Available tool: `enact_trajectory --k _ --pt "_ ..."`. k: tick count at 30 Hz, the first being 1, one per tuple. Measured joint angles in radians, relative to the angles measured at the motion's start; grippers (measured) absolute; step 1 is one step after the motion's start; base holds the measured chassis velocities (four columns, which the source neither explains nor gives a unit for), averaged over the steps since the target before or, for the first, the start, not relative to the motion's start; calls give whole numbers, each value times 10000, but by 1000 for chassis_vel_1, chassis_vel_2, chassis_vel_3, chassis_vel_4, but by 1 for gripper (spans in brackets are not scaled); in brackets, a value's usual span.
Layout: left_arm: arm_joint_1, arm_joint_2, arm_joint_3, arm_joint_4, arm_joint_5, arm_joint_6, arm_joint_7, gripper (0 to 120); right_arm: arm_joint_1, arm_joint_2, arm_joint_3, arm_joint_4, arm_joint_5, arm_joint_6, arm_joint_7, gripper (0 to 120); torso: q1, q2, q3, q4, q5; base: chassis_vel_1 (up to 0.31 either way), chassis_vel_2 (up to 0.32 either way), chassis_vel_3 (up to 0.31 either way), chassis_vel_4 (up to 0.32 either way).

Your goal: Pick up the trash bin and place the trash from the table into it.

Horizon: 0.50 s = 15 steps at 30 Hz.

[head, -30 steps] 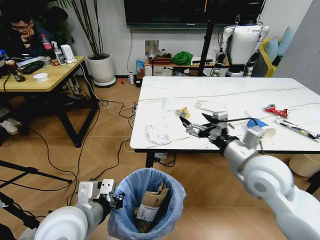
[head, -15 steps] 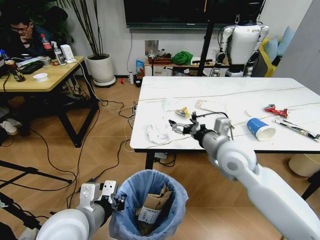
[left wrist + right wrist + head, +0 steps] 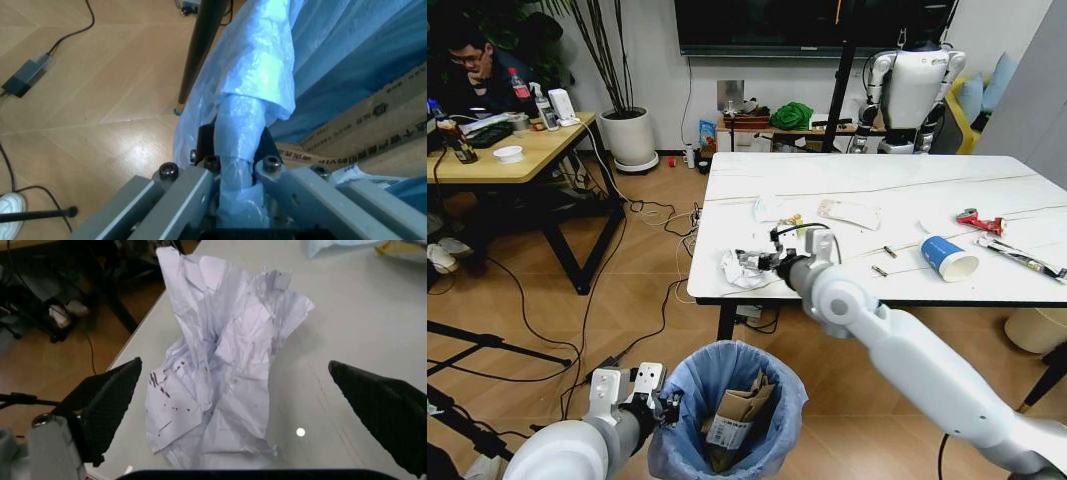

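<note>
At the bottom centre of the head view stands the bin (image 3: 727,410), its lower part cut off by the frame edge; torn cardboard (image 3: 732,413) lies inside. The left gripper (image 3: 662,405), bottom left, is clamped on the bin's bag rim; in the left wrist view the blue plastic is pinched between its fingers (image 3: 193,187). Higher, in the middle, the right gripper (image 3: 757,264) is at a crumpled tissue (image 3: 739,268) near the table (image 3: 867,180) front edge. Its jaws stand wide, one black pad (image 3: 110,402) on each side of the tissue (image 3: 220,375), not touching it. The cup (image 3: 949,258) lies at the right.
</note>
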Motion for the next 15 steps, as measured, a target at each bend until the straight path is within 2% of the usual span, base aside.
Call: enact_trajectory --k 4,7,9,10,11,14,15 --pt "5 -46 -14 0 -5 0 3 0 -84 42 -75 -160 -41 -12 14 95 0 0 0 -2 2 0 0 0 0" --pt "-29 -63 -14 0 -12 0 8 0 -85 118 -162 -253 -107 2 20 82 0 0 0 -1 2 0 0 0 0" --pt "-36 -64 -14 0 -13 0 10 0 -78 137 -179 -274 -120 10 23 79 0 0 0 -1 3 0 0 0 0" --pt "-49 -68 -22 1 -20 0 14 0 -55 181 -218 -332 -159 30 26 70 0 0 0 -1 2 0 0 0 0" --pt "-49 -68 -22 1 -20 0 14 0 -55 181 -218 -332 -159 30 26 70 0 0 0 -1 2 0 0 0 0" --pt "-46 -80 -49 0 -23 0 16 0 1 245 -283 -382 -186 78 29 57 -1 1 0 -1 3 0 0 0 0" --pt "-46 -80 -49 0 -23 0 16 0 1 245 -283 -382 -186 78 29 57 -1 1 0 -1 3 0 0 0 0"
